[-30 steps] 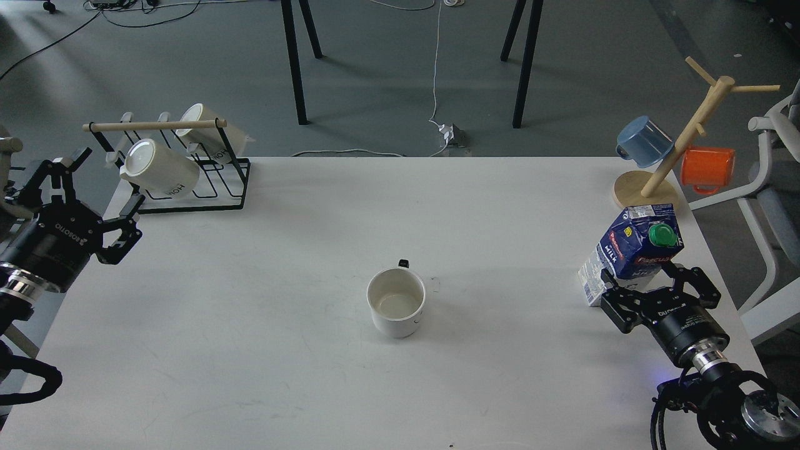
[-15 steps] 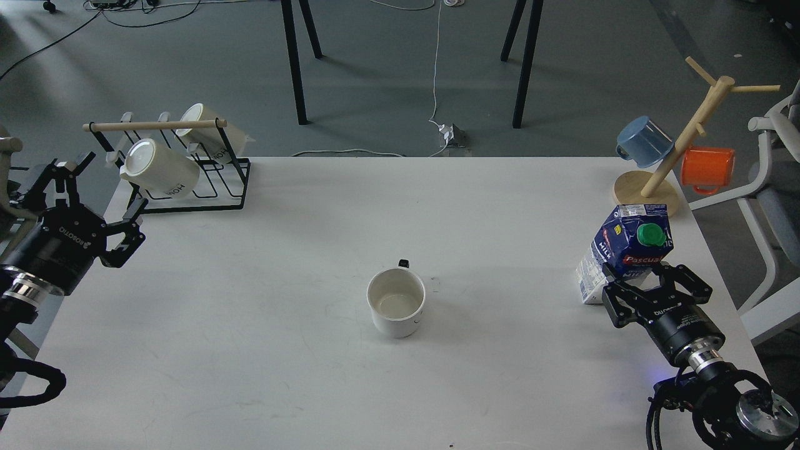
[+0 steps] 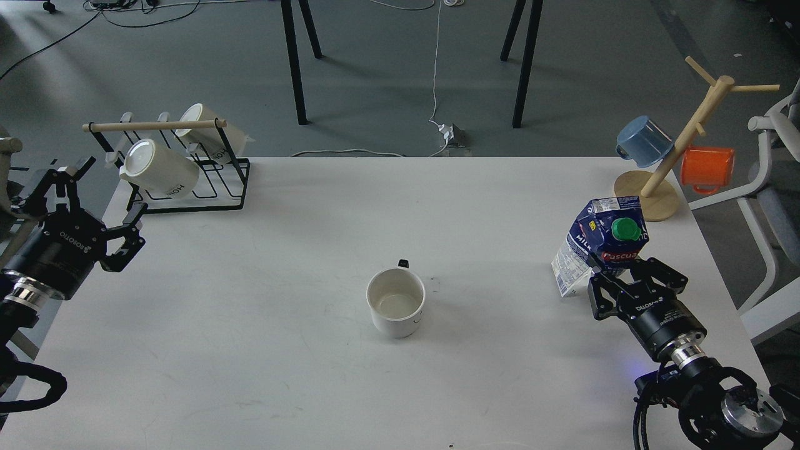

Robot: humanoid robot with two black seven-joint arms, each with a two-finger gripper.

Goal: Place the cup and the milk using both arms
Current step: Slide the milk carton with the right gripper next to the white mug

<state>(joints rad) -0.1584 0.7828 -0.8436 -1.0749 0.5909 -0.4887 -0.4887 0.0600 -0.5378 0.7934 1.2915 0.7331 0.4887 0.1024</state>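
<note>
The white cup (image 3: 396, 302) stands upright on the table's middle, open side up, handle to the far side. The milk carton (image 3: 601, 242), dark blue and white with a green cap, is held tilted at the right, between the fingers of my right gripper (image 3: 615, 275), which is shut on its lower part. My left gripper (image 3: 81, 190) is open and empty over the table's left edge, far from the cup, just in front of the black rack.
A black wire rack (image 3: 187, 175) with two cream mugs (image 3: 159, 167) stands at the back left. A wooden mug tree (image 3: 672, 153) with a blue mug (image 3: 644, 141) and an orange mug (image 3: 707, 169) stands at the back right. The white table (image 3: 312, 375) ends close to the right arm.
My right gripper has carried the milk carton leftward and a little farther onto the table. My left gripper has shifted slightly; the cup has not moved.
</note>
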